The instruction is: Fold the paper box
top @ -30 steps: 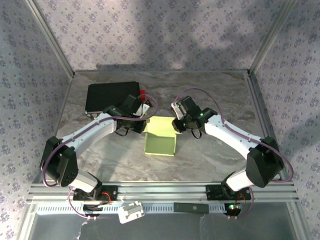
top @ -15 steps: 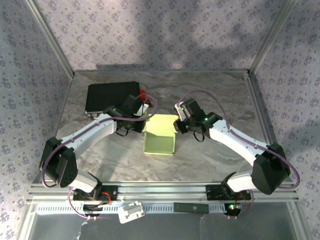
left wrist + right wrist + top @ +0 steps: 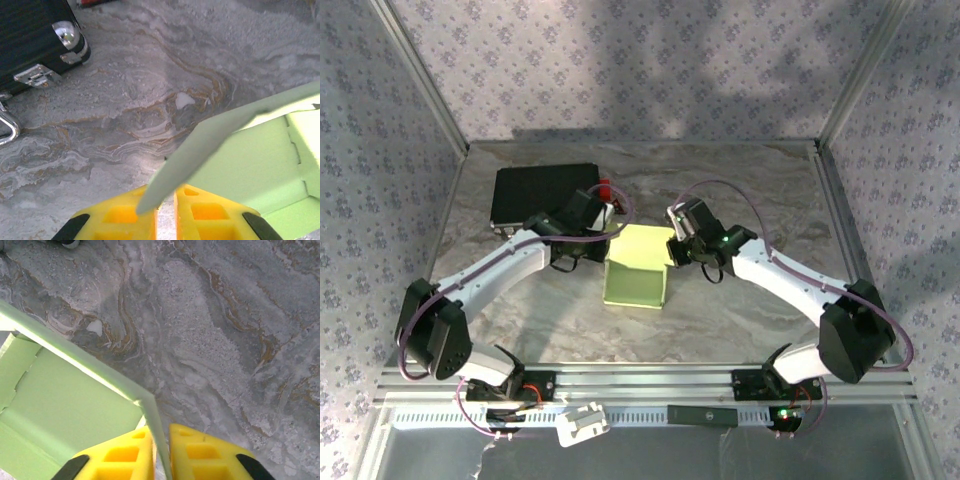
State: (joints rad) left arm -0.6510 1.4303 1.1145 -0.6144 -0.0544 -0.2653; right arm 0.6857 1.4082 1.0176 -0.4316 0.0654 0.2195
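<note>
The paper box [image 3: 636, 268] stands partly formed near the middle of the worktop [image 3: 760, 190], a little closer to the near edge than to the far one. Its walls are raised and its open side faces up. It looks nearly square from above, with the slightly longer side running from the far edge toward the near edge, though that is hard to tell for sure. The box is held at its two far corners and lies between the arms, about equally near to each. The left gripper [image 3: 607, 240] sits at the far-left corner and, in the left wrist view, the left gripper [image 3: 165, 200] is slightly open with a thin pale flap across its left finger, with the body of the paper box [image 3: 250, 165] lying to its right. The right gripper [image 3: 672, 246] sits at the far-right corner, and in its own wrist view the right gripper [image 3: 161, 440] pinches the upright wall edge, with the paper box [image 3: 60, 410] lying to its left. Whatever fold comes next probably depends on this hold on both sides, each wall being worked inward toward the other arm. A black case [image 3: 542, 193] lies beyond the left gripper toward the far-left corner of the worktop, apart from the box.
</note>
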